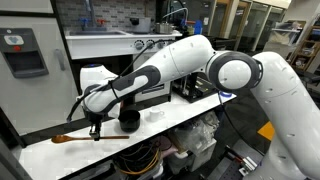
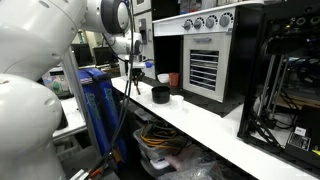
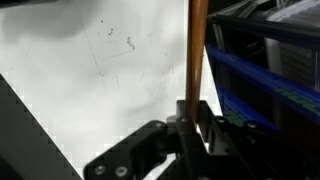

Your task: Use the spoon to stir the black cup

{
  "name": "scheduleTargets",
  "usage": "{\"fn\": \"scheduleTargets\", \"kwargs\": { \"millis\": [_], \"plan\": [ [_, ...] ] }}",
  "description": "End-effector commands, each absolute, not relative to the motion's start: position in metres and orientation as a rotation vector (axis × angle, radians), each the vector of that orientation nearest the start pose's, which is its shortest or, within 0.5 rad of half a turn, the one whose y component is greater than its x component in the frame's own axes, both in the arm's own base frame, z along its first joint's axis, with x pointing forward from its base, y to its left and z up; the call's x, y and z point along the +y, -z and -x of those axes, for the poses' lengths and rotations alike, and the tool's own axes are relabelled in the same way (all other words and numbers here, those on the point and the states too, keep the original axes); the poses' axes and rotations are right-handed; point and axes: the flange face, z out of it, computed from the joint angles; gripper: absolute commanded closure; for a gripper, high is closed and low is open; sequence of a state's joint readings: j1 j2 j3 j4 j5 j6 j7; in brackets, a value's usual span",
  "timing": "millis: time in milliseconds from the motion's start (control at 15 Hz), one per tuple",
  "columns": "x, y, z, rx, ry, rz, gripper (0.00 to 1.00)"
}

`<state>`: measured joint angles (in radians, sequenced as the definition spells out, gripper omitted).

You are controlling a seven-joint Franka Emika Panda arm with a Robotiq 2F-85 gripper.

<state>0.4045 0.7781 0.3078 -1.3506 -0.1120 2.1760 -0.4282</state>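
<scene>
The wooden spoon (image 1: 72,137) is held above the white table (image 1: 185,112), its small bowl at the far left end. My gripper (image 1: 96,128) is shut on the spoon's handle, a little left of the black cup (image 1: 129,120). In the wrist view the handle (image 3: 197,50) runs straight up from between the fingers (image 3: 193,112), over the white tabletop. In an exterior view the gripper (image 2: 128,70) hangs just behind the black cup (image 2: 160,94); the spoon is too thin to make out there. The spoon does not touch the table.
A white cup (image 1: 155,114) stands right of the black cup. A reddish-brown cup (image 2: 166,78) stands behind the black cup, beside a white oven-like unit (image 2: 205,60). A blue rack (image 2: 95,100) stands off the table's near edge.
</scene>
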Motion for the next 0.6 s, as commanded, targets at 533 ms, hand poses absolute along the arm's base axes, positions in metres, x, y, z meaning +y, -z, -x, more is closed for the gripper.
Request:
{"fn": "scheduleTargets", "kwargs": {
  "millis": [533],
  "plan": [
    [0.445, -0.248, -0.618, -1.699, 0.043, 2.541, 0.97]
  ]
}}
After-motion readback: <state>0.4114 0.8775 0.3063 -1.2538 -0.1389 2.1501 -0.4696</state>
